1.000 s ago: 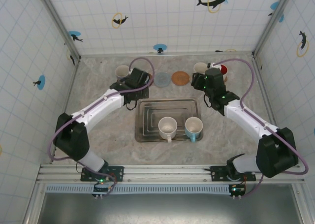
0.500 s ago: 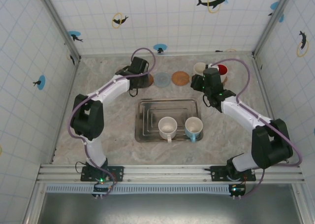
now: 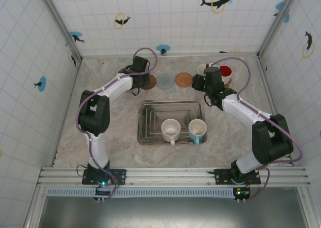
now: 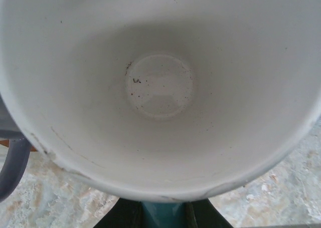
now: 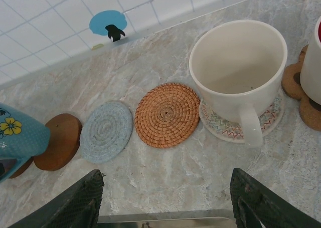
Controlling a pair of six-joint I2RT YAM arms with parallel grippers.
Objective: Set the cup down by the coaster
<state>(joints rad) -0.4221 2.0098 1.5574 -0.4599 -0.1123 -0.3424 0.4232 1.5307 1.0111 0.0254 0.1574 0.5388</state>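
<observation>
My left gripper (image 3: 141, 78) is at the back left, shut on the handle of the cup (image 4: 160, 82). In the left wrist view I look straight into the cup's white inside, with its teal handle at the bottom. In the right wrist view the same cup (image 5: 17, 138) is teal outside with a yellow flower. It overlaps the left edge of the brown wooden coaster (image 5: 62, 140) (image 3: 149, 82); whether it rests on the table I cannot tell. My right gripper (image 5: 173, 208) (image 3: 200, 82) hangs open and empty over bare table in front of the coaster row.
A blue-grey coaster (image 5: 106, 131) and an orange woven coaster (image 5: 167, 115) lie right of the wooden one. A cream cup (image 5: 235, 67) stands on a patterned coaster, with a red-lined cup (image 3: 225, 71) beside it. The metal tray (image 3: 150, 112) holds a white cup (image 3: 170, 129) and a teal cup (image 3: 197, 129).
The left arm has carried the cup backward to the wooden coaster and folded its elbow in. The right gripper has drawn back slightly toward the coasters.
</observation>
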